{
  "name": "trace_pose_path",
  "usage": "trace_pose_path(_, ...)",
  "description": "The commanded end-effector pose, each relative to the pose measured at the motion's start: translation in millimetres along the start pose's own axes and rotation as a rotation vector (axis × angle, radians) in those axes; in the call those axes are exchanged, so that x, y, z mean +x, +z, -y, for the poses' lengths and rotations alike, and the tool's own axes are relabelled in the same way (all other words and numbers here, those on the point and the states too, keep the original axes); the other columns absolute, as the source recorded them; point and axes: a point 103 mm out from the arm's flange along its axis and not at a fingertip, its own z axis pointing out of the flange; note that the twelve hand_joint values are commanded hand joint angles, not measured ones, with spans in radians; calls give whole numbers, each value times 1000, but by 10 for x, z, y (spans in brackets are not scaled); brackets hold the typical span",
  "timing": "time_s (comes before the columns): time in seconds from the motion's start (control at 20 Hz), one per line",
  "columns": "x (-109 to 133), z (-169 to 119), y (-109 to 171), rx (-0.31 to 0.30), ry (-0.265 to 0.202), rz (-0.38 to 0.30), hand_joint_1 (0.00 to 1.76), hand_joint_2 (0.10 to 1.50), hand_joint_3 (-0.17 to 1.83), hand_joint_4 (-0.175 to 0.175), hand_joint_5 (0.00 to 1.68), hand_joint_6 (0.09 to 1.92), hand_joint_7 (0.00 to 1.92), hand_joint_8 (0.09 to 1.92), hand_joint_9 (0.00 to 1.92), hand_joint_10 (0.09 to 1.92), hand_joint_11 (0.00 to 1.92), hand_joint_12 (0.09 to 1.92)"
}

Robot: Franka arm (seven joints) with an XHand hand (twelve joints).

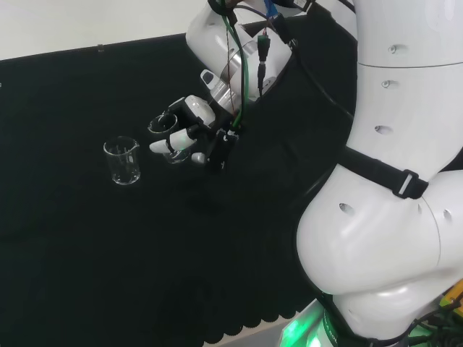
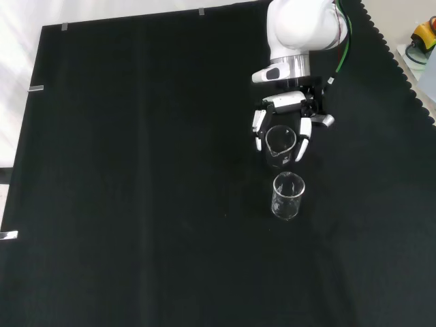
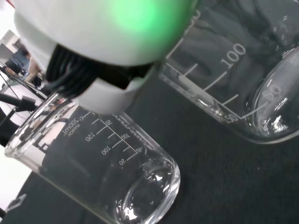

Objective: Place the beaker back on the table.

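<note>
A clear glass beaker sits tilted between the fingers of my black and white hand. The fingers are curled round its sides, and its spout points toward the camera in the front view. It is low over the cloth; whether its base touches I cannot tell. In the wrist view this beaker looms large, with a blurred white part of the hand in front of it.
A second clear beaker stands upright on the black cloth close beside the held one, left of it in the head view and nearer the camera in the front view. The arm's white links rise at the head view's right.
</note>
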Motion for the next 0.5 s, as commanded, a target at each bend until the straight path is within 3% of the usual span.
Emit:
trace_pose_path(0.05, -22, -35, 48, -22, -3, -27, 1434, 610, 617, -175, 1381, 411, 1508, 334, 1392, 363, 1234, 799)
trace_pose_path(0.5, -71, -79, 141, -37, -4, -29, 1434, 621, 599, -175, 1381, 405, 1510, 318, 1387, 369, 1229, 806)
